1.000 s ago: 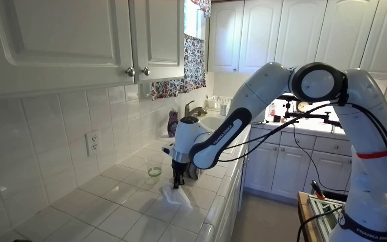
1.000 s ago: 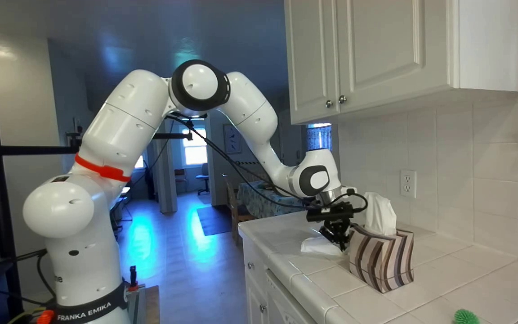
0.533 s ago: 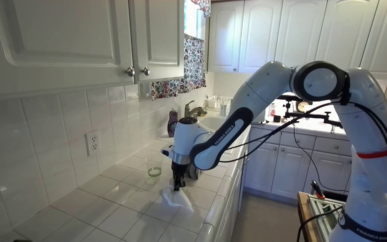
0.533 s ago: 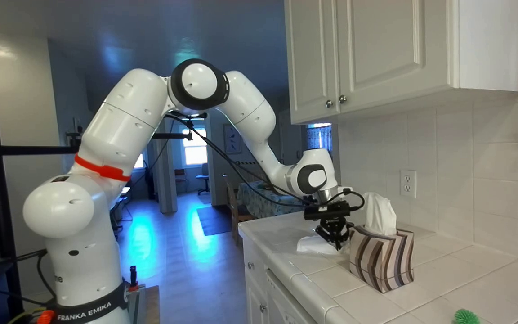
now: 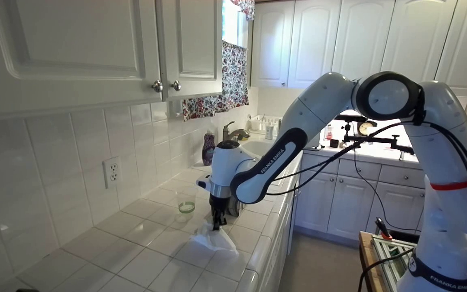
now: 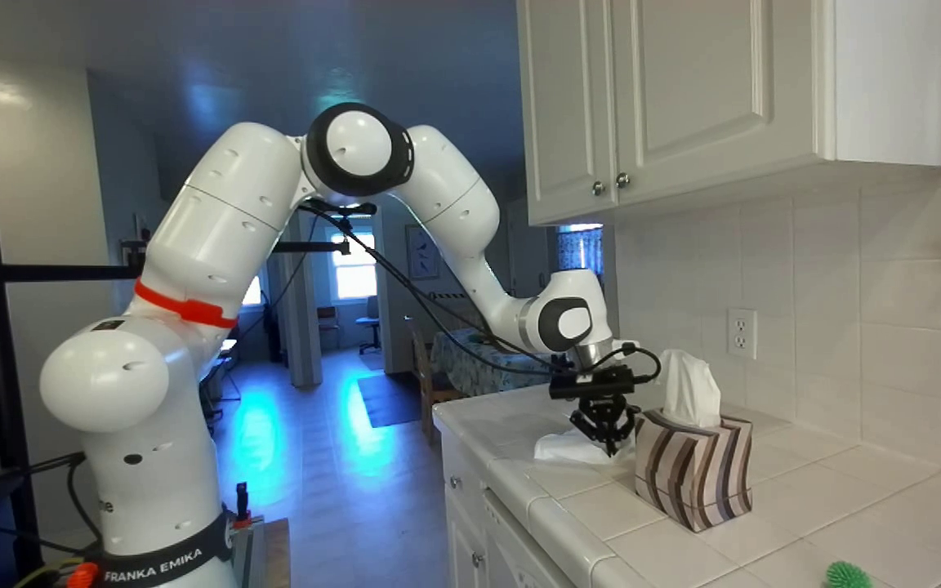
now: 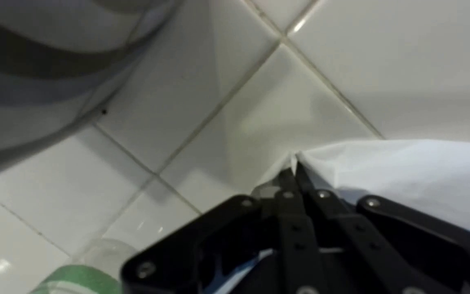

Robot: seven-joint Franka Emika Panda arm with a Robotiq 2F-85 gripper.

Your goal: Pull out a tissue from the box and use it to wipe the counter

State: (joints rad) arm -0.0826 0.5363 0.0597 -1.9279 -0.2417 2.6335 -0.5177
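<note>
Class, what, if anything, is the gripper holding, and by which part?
The tissue, pinched in the gripper at a gathered spot along one side; edge or fold is unclear.

A dark bottle stands upright near the metal faucet.

In an exterior view we find open room on the surface: a broad stretch spreads in front of the tissue under the fingers. The striped box is the main obstacle, near the fingers with a bare strip between, barring that side. Past it, the way runs on to a green spiky thing. Wall-side we have a clear cup; its outline is faint, so we cannot say how wide the gap beside the fingers is. The wall bounds the back, and a cabinet caps the height along it.
</note>
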